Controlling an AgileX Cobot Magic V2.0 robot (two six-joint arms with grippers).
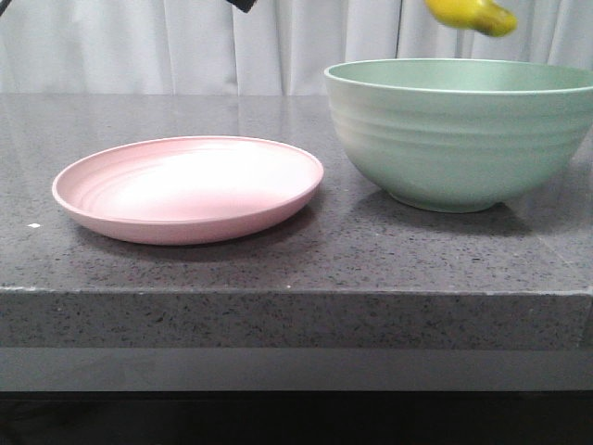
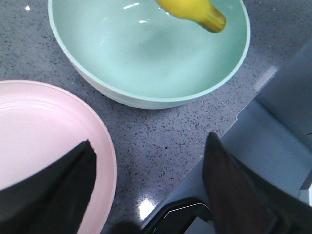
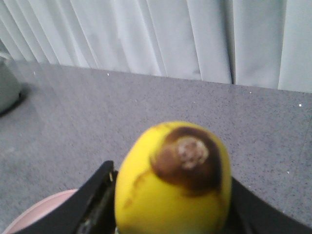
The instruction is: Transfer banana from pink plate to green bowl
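The banana (image 1: 473,16) hangs in the air above the green bowl (image 1: 459,130), at the top edge of the front view. My right gripper (image 3: 170,178) is shut on the banana (image 3: 173,180), whose dark end faces the camera; the gripper is out of the front view. In the left wrist view the banana's tip (image 2: 195,10) hovers over the empty bowl (image 2: 146,53). The pink plate (image 1: 185,185) lies empty to the left of the bowl. My left gripper (image 2: 150,141) is open and empty, high above the gap between the plate (image 2: 39,136) and the table's edge.
The dark speckled table (image 1: 296,269) ends at a front edge close to the plate and bowl. A pale curtain (image 1: 139,46) hangs behind it. A grey ledge (image 2: 282,122) and a black robot part (image 2: 185,219) lie beyond the table's edge in the left wrist view.
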